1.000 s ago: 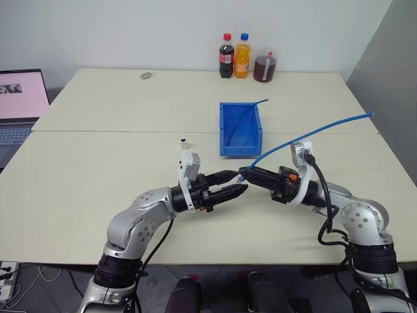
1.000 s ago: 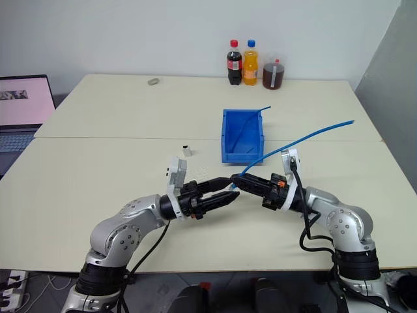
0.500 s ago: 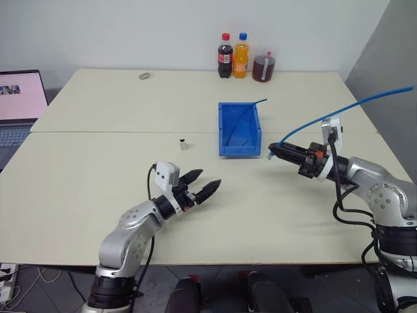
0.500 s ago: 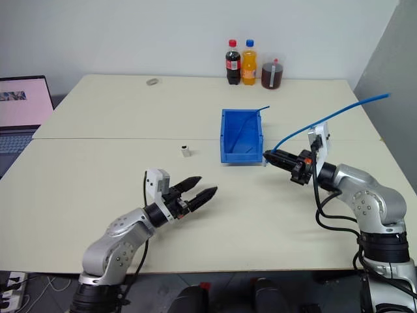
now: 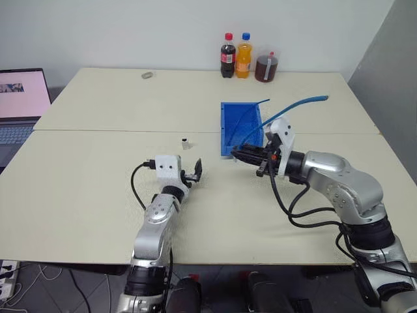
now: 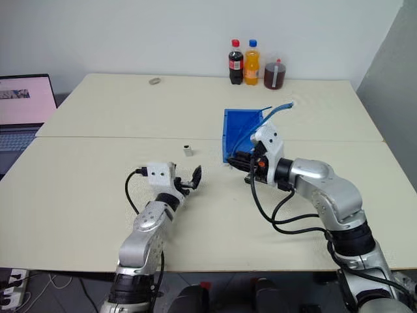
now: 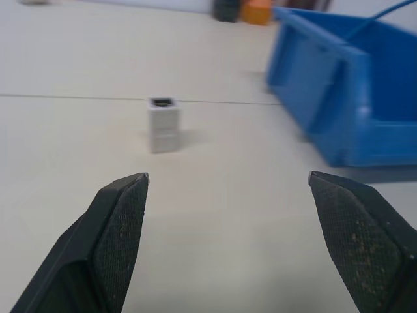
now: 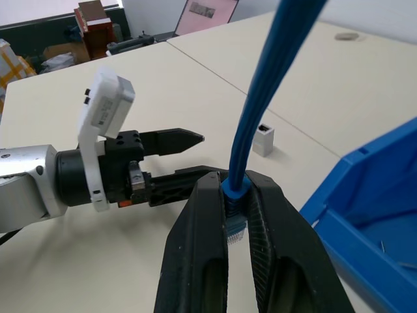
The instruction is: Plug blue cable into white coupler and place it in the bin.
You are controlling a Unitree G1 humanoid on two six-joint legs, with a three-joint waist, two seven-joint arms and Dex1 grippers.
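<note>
Left eye view: the left pincer [image 5: 193, 171] hovers spread wide above the worktop [image 5: 85, 189], aimed at the white coupler [image 5: 185, 141], which stands apart from it, near the bin [image 5: 225, 130]. The right pincer [image 5: 238, 154] hovers by the bin's front lip, pinching the blue cable [image 5: 296, 102], whose free length arcs up and back; a second blue cable [image 5: 242, 115] lies inside the bin.

Left wrist view: it alone shows the coupler [image 7: 163, 123] upright with its dark opening facing up, off-centre between the spread fingers [image 7: 118, 228]. A straight approach could nudge or topple so light a block.

Right wrist view: it alone shows the cable [image 8: 270, 91] pinched just behind its clear plug [image 8: 234, 231]. The stiff trailing length could twist the plug off line or snag the bin [image 8: 378, 195].
</note>
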